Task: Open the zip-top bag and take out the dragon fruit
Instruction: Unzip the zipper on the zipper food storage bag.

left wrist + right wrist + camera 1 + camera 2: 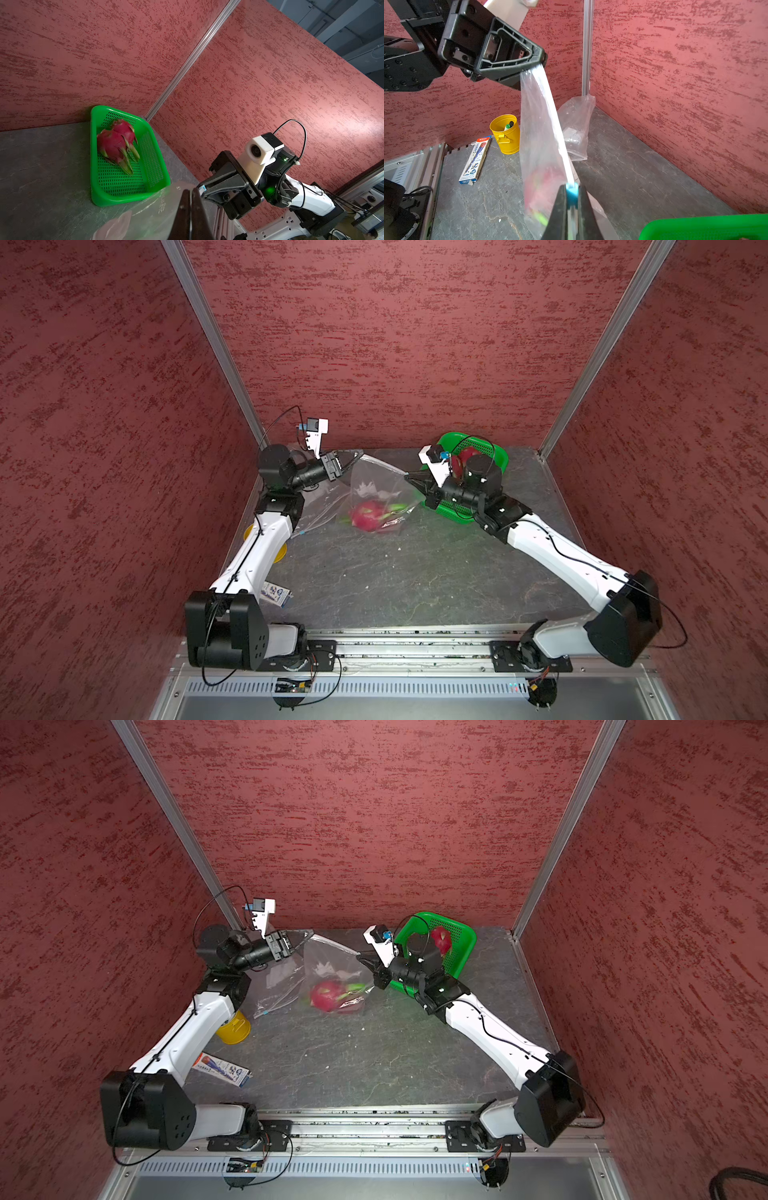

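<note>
Right gripper (572, 193) and left gripper (542, 60), tight on zip-top bag (542, 135)

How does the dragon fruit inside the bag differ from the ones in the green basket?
Cover: the bagged dragon fruit sits inside the zip-top bag; the basket dragon fruits lie bare in the green basket.
Place: the bagged dragon fruit is central on the table; the basket dragon fruits are at its far right corner.
Count: the bagged dragon fruit is alone; the basket dragon fruits are two, touching.
Shared: magenta skin, green-tipped scales.
</note>
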{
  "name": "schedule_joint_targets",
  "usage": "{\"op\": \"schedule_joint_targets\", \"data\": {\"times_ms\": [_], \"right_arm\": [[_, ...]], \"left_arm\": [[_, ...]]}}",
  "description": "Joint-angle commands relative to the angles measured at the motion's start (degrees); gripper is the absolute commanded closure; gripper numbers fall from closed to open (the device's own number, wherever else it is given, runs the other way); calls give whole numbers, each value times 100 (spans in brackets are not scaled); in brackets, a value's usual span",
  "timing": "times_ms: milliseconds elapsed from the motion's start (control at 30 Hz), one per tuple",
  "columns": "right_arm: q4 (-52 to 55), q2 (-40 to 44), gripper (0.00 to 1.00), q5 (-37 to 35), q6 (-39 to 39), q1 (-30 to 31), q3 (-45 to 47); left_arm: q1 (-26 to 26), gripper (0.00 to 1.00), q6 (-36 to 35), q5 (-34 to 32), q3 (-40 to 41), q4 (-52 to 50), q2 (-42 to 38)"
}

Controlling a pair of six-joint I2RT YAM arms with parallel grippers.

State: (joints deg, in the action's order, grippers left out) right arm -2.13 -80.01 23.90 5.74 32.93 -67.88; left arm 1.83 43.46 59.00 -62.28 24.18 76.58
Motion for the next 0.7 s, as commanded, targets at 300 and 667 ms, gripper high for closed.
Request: {"op": "schedule_joint_targets", "data": {"times_ms": [300, 667], "right_arm": [[817, 801, 100, -1012, -204, -293, 810], [1100, 1234, 100, -1463, -205, -368, 1037]], "left_arm": [[-241, 100, 590, -648, -428, 1226, 458], [-136, 100, 593, -710, -1278, 1188, 1124]]}}
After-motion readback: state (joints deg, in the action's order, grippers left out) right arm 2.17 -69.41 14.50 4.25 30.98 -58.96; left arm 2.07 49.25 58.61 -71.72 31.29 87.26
